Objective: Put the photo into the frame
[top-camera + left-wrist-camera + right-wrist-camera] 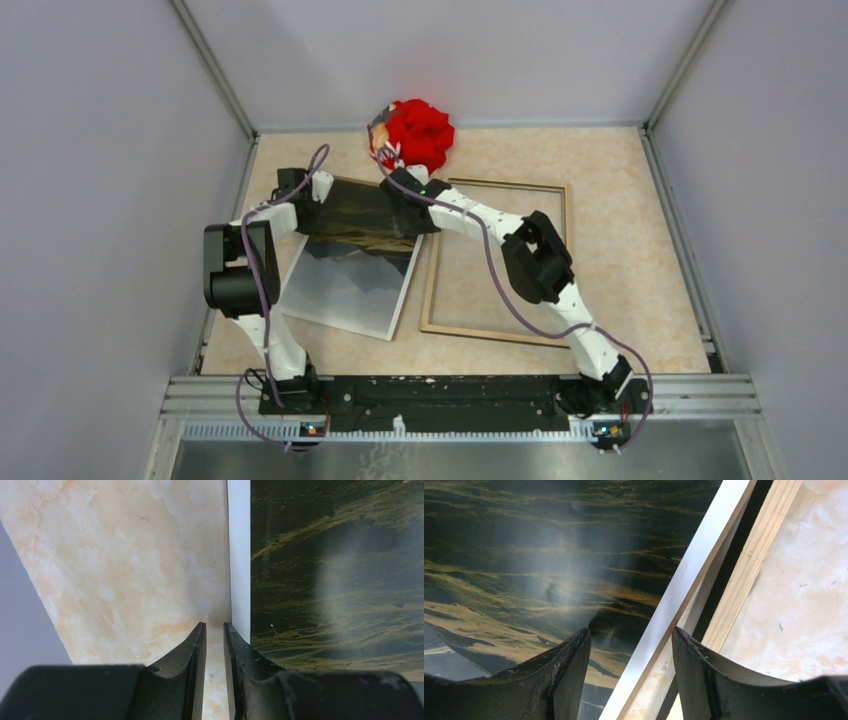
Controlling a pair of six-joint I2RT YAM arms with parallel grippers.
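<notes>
Top external view: the photo (350, 285) lies face up on the table (640, 250), outside the frame (490, 335).

The frame rests wood side up just right of the photo, and only bare table shows through its opening. The right arm reaches across the frame's far-left corner, and both arms cover the photo's far strip. A red cloth bundle (420, 130) sits at the table's far edge. The right gripper (631, 630) has its fingers spread apart astride the photo's right edge, one over the print and the other towards the frame's rail. The left gripper (214, 625) has its fingers drawn almost together on nothing, just beside the photo's white left edge.
</notes>
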